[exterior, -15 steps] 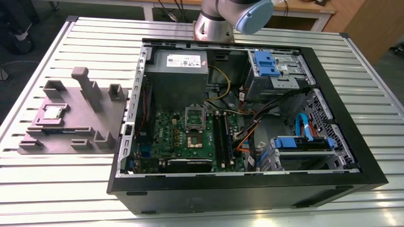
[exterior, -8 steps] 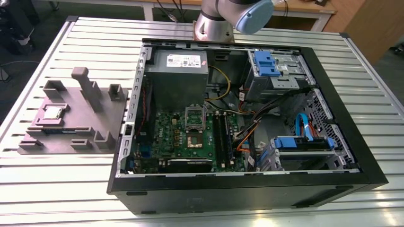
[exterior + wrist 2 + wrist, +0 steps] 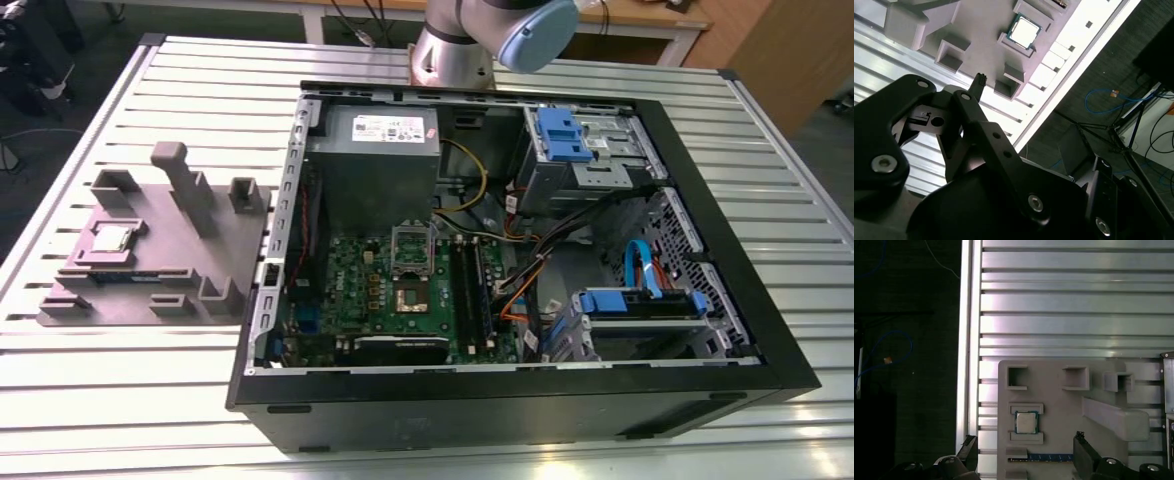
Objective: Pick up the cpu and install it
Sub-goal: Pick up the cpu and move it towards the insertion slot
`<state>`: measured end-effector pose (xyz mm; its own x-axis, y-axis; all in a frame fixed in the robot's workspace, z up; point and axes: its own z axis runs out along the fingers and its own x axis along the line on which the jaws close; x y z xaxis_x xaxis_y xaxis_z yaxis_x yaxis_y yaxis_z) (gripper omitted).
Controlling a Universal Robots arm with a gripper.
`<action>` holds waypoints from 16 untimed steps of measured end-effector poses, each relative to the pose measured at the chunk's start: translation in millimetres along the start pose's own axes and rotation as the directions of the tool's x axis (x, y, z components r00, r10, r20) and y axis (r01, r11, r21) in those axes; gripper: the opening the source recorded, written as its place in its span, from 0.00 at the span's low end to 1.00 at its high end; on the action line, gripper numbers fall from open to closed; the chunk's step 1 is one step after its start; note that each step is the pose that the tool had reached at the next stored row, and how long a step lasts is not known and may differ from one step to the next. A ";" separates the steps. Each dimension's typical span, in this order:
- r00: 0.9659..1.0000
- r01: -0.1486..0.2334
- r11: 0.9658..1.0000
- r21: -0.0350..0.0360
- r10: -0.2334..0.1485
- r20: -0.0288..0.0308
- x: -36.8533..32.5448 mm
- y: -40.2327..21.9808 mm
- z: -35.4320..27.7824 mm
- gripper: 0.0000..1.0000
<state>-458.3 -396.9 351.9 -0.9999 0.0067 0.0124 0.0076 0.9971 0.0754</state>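
Note:
The cpu [image 3: 111, 238] is a small square chip with a silver top. It lies flat in a recess of the grey fixture [image 3: 174, 270] on the slatted table, at the exterior view's left. Both wrist views show the cpu [image 3: 1026, 422] [image 3: 1024, 30] below the gripper, well apart from it. My gripper [image 3: 1024, 440] hangs open above the fixture, with its two black fingers [image 3: 1083, 447] spread wide and nothing between them. One fingertip [image 3: 979, 80] pokes out past the black gripper body. In the open computer case, the motherboard socket [image 3: 411, 293] lies bare with its bracket raised.
The black computer case [image 3: 521, 390] fills the table's middle and right, with a grey power-supply box [image 3: 378, 160], black memory slots [image 3: 470, 285], blue drive brackets [image 3: 561, 135] and loose cables. The fixture carries upright posts [image 3: 180, 185]. The table edge [image 3: 968, 340] is close beside the fixture.

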 end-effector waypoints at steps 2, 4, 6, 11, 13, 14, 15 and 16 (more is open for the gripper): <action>1.000 0.000 1.000 0.000 0.000 0.000 0.0 0.0 0.0 0.84; 1.000 0.000 1.000 0.000 0.000 0.000 0.0 0.0 0.0 0.84; 1.000 0.000 1.000 0.000 0.000 0.000 0.0 0.0 0.1 0.84; 1.000 0.000 1.000 0.000 0.000 0.000 0.0 -0.2 2.2 0.85; 1.000 0.003 1.000 0.000 -0.003 -0.002 0.1 -0.4 5.5 0.91; 1.000 0.005 1.000 0.000 -0.005 -0.004 0.2 -0.5 7.3 0.91; 1.000 0.007 1.000 0.000 -0.007 -0.005 0.2 -0.7 9.2 0.91; 1.000 0.008 1.000 0.000 -0.008 -0.007 0.3 -0.9 11.0 0.91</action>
<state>-458.7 -397.0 340.9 -0.9998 -0.0017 0.0186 -0.0003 0.9971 0.0757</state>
